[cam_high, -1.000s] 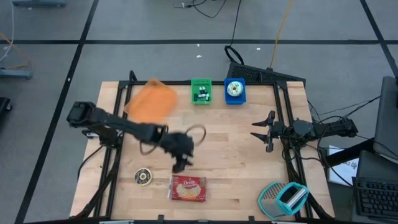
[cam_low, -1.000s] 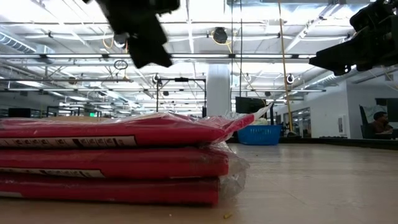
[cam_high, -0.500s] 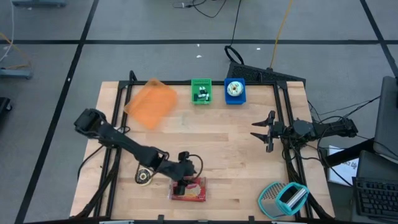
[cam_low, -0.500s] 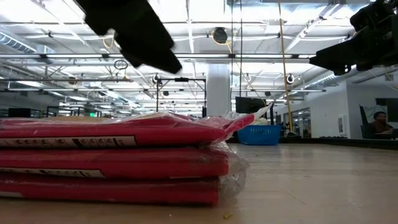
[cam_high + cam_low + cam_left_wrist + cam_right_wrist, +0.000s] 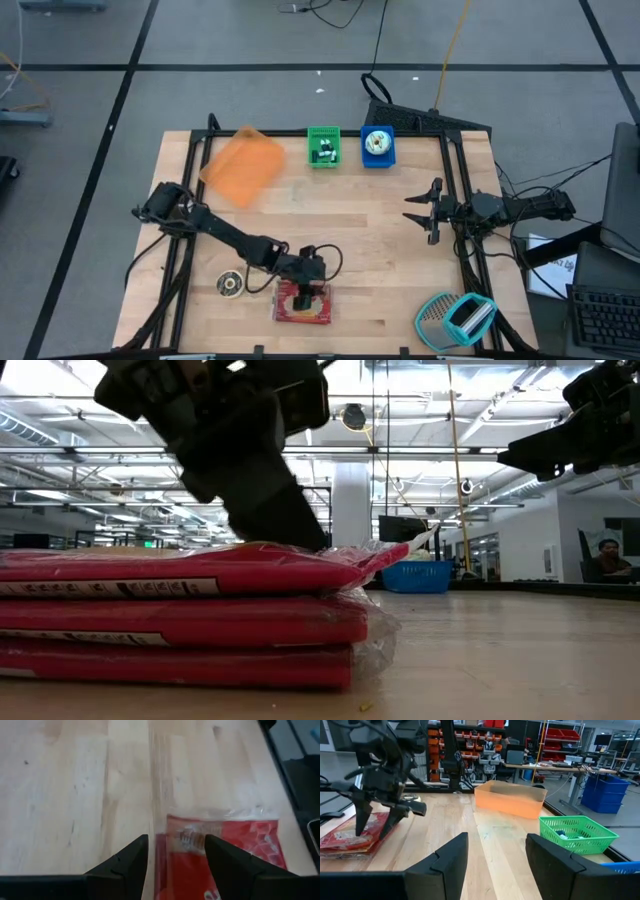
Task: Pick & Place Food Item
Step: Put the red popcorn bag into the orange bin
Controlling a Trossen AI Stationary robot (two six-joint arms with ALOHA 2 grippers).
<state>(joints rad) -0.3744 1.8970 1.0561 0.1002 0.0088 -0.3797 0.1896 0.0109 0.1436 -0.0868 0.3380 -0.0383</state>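
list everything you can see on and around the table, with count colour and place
snack packets: 3, stacked, red in clear wrap, near edge of the table, under the left gripper
small round tin: 1, dark with a gold middle, beside the packets, toward the left arm's side
orange bin: 1, translucent orange, far left corner
green basket: 1, green, far edge, middle
blue basket: 1, blue, far edge, right next to the green basket
teal scoop-like tool: 1, teal and grey, near right corner
table: 1, light wood with black frame
left gripper: 1, dark, fingers open, over the packets
right gripper: 1, dark, open, waiting at the right edge
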